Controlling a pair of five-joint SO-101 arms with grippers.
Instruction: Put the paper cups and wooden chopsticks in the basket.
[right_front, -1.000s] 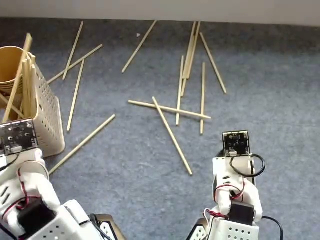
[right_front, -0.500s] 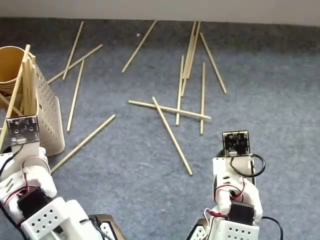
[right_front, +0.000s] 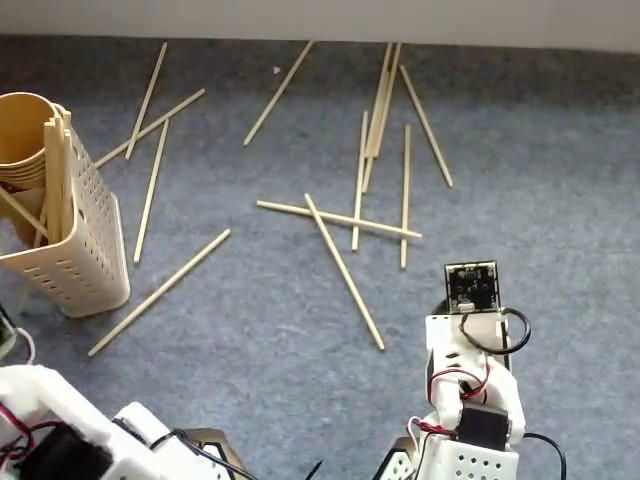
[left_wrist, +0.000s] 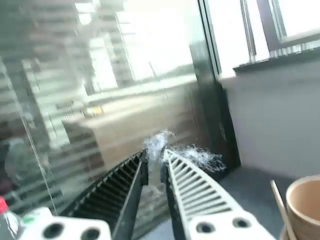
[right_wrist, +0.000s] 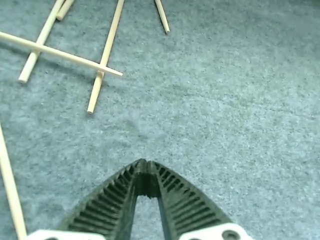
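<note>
The grey, felt-like tabletop (right_front: 560, 190) takes up nearly the whole high view. Along its lower edge sit the two white arms. The left arm (right_front: 50, 440) is in the lower left corner. The right arm (right_front: 468, 390) is right of centre, with its wrist camera pointing up the frame.

Against the left edge stands the cream perforated basket (right_front: 90, 255). A stack of paper cups (right_front: 22, 135) is nested in its upper-left part, and a bundle of chopsticks (right_front: 57, 165) is propped beside the stack (all of it inside the basket's wall). Many loose chopsticks (right_front: 345, 270) lie flat on the tabletop. A few are just right of the basket, and several fan out toward top centre. A crossed group lies in the middle of the frame, and its lowest stick ends just up and left of the right arm.

In the left wrist view the left hand (left_wrist: 154, 151) tilts up toward glass panes and the room beyond. Its two ribbed fingers are drawn almost together with only a thin slit between them, and they grip nothing. The rim of one of the paper cups and a stick's tip show close by.

In the right wrist view the right hand (right_wrist: 145, 163) hangs over bare tabletop. Its fingers are closed tip to tip and it holds nothing. Crossed chopsticks lie farther out ahead of it, well apart.
</note>
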